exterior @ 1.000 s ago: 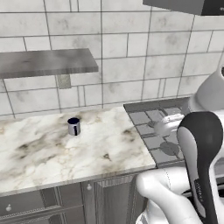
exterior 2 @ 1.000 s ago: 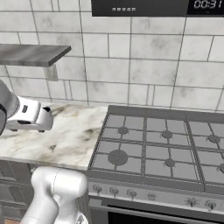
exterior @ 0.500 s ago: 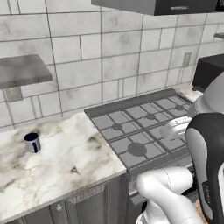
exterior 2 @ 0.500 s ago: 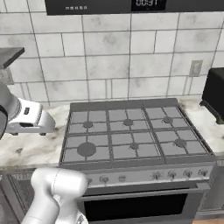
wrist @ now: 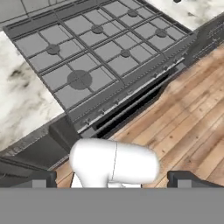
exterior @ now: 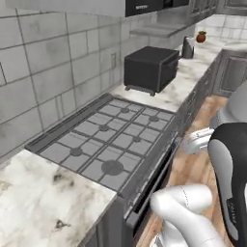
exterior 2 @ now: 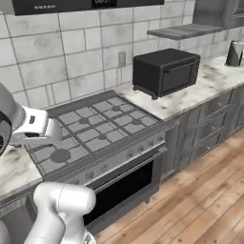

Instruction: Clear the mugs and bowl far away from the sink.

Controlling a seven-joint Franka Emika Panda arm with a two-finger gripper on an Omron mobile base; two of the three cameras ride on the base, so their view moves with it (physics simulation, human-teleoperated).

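Our gripper hangs with jaws spread wide and empty, the stove below and ahead of it; we can't tell where the mugs, bowl or sink are.

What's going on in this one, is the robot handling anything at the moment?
No, nothing is held. The gripper is open and empty, looking down past the oven front at the wood floor. The base faces the gas stove, with a black toaster oven on the marble counter beside it. No mug, bowl or sink can be seen from here.
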